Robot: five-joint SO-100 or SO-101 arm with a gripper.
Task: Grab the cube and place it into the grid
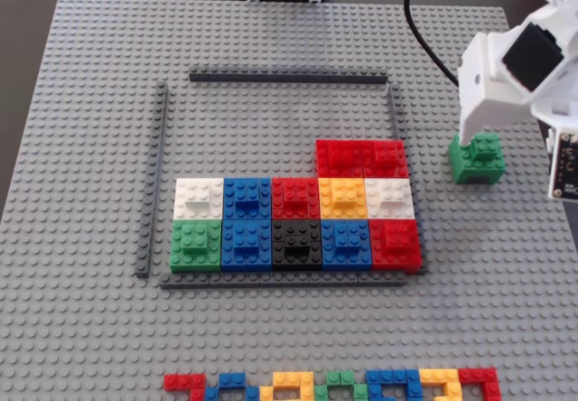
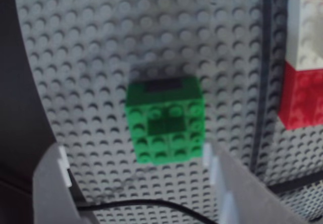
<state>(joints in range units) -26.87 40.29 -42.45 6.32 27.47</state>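
Two pale grey gripper fingers point(image 2: 50, 183) fill the bottom of the wrist view, spread wide apart with nothing between them; the gripper point(image 2: 136, 171) hovers just over the near edge of the green cube point(image 2: 165, 120). That cube, a square Lego block with a smaller raised studded piece on top, sits on the grey studded baseplate point(image 1: 90, 148). From the fixed view, the cube point(image 1: 477, 157) lies outside the grid point(image 1: 289, 78), just beyond its right-hand dark grey strip, level with the red blocks point(image 1: 361, 158) of the grid's partial top row. The white arm point(image 1: 506, 76) reaches down over the cube from the upper right. Inside the grid, two full rows of coloured blocks lie below the red ones. A multicoloured brick strip point(image 1: 334, 387) runs along the baseplate's bottom edge, below the grid.
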